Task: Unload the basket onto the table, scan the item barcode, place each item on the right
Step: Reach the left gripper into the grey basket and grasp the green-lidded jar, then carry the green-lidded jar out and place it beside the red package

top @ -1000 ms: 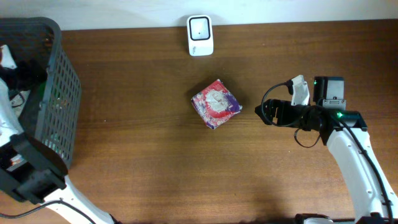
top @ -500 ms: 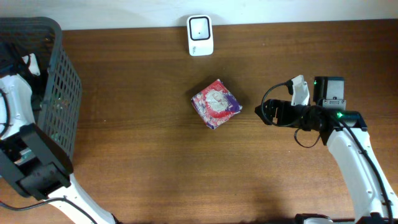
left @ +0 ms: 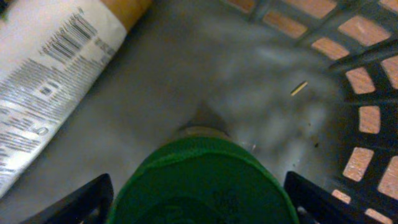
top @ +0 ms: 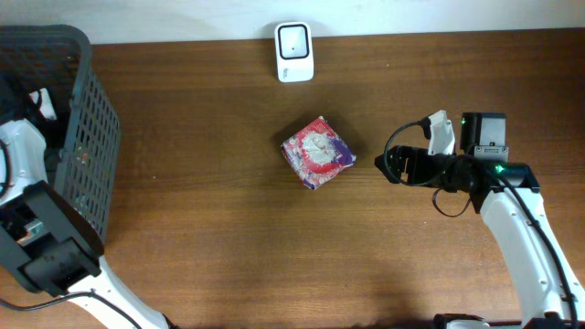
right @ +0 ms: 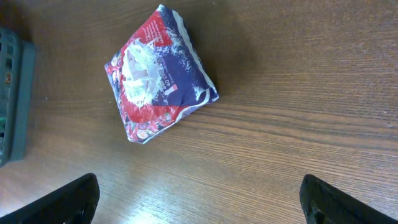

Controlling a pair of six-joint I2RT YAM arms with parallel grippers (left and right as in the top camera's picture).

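Basket — far left of the table. Inside it is the left gripper, jaws spread wide either side of a green cap; whether they touch it cannot be told. A white tube with a barcode lies beside the cap. Scanner — back edge, centre. Packet, red, white and blue, sits mid-table in front of the scanner, apart from it. Right gripper — just right of the packet, jaws fully apart, holding nothing.
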